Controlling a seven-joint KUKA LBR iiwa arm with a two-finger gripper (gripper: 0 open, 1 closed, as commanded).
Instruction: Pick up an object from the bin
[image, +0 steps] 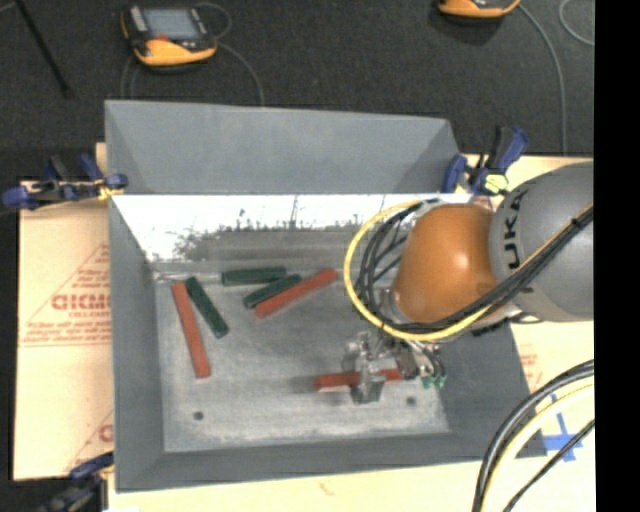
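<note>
My gripper (368, 378), open or closed I cannot tell, sits over the middle of a red stick (330, 381) lying left-to-right.

orange-and-black device (168, 35), perhaps a handset, on the dark floor (320, 50); a second device (478, 6) at the top edge.

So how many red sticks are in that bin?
3 red sticks: one along the left side, one slanting at the back middle, and one at the front right, partly under the arm, which may hide more.
</note>
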